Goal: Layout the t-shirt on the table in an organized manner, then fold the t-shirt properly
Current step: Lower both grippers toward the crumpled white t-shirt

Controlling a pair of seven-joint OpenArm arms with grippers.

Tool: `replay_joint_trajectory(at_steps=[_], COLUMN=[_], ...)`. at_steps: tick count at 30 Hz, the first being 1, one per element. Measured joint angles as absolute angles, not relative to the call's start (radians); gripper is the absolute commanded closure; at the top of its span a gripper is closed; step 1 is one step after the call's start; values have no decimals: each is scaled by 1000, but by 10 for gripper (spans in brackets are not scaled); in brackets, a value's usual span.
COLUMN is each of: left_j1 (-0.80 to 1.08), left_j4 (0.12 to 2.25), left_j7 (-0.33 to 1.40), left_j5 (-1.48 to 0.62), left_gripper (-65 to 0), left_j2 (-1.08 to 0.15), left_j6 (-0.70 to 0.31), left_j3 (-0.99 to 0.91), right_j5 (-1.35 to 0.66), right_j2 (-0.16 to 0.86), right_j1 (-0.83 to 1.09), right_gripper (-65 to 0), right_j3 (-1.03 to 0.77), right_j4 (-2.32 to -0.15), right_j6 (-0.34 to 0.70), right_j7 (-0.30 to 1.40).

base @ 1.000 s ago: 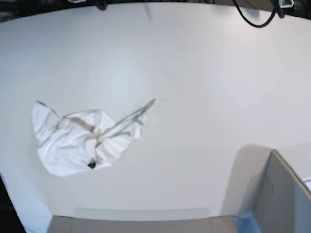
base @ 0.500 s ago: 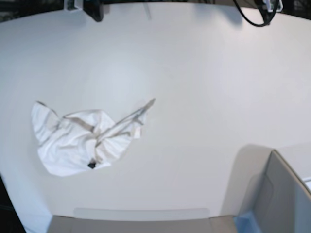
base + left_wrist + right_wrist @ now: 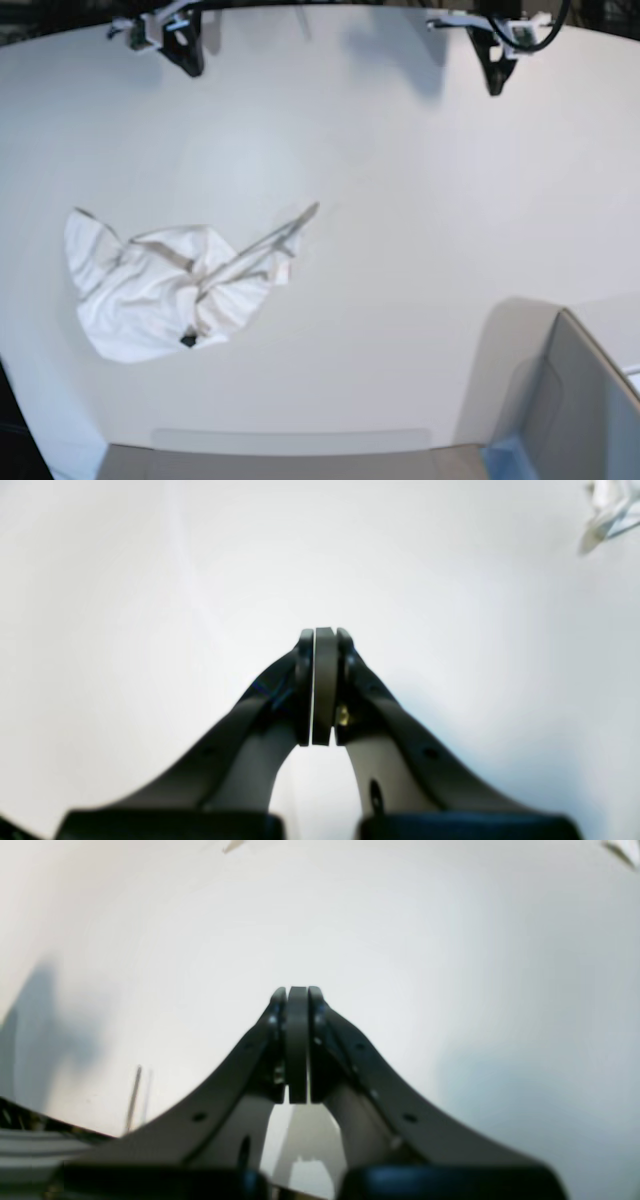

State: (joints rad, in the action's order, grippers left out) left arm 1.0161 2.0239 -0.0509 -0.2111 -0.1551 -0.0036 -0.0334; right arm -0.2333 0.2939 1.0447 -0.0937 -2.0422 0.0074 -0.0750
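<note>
- The white cloth t-shirt (image 3: 170, 285) lies crumpled in a loose heap on the large, plain white, smooth table (image 3: 400, 220), toward the left side of the base view and nearer the front edge than the far one.
- One narrow strip of the cloth stretches out from the heap up and to the right, ending in a thin point; a small black tag (image 3: 189, 340) shows near the heap's lower edge.
- The left gripper (image 3: 494, 82), dark and slim, reaches in over the far edge of the table at the top right of the base view, pointing down toward the surface, well apart from the shirt.
- In its wrist view the left gripper (image 3: 324, 632) has its two black fingers pressed flat together with nothing between them, above bare tabletop; a corner of the shirt (image 3: 610, 510) shows at the top right of that view.
- The right gripper (image 3: 190, 62) comes in over the far edge at the top left of the base view, also angled downward, far above the heap and not touching it.
- From its own wrist camera the right gripper (image 3: 297, 991) is likewise pressed together and empty, with only white table beneath it.
- A grey box with a blue corner (image 3: 575, 410) sits at the bottom right of the base view, well apart from the shirt.
</note>
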Motion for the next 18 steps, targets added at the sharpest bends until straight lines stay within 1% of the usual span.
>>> replay_joint_trajectory(at_steps=[10,15,16,18], left_j1=[906,859,848,831], left_j4=[2024,2023,2022,2022], left_j7=[-44,-35,-33,-32], left_j5=[-212,-211,-211,-211], left_gripper=[-3,-3,-3,-3], left_j2=[-155,-155,-156,-158], left_j6=[-2,-3,-3,0], left_j3=[12,12,12,12], right_j5=[-233,-233,-233,-233], right_j2=[315,310,310,310], right_j1=[968,918,909,893], right_gripper=[-3,-4,-9,-43], right_j3=[-90,-88,-79,-47], right_j4=[-2042,-2042,-2042,-2042], right_j6=[9,10,7,5], right_j7=[-68,-68,-68,-68])
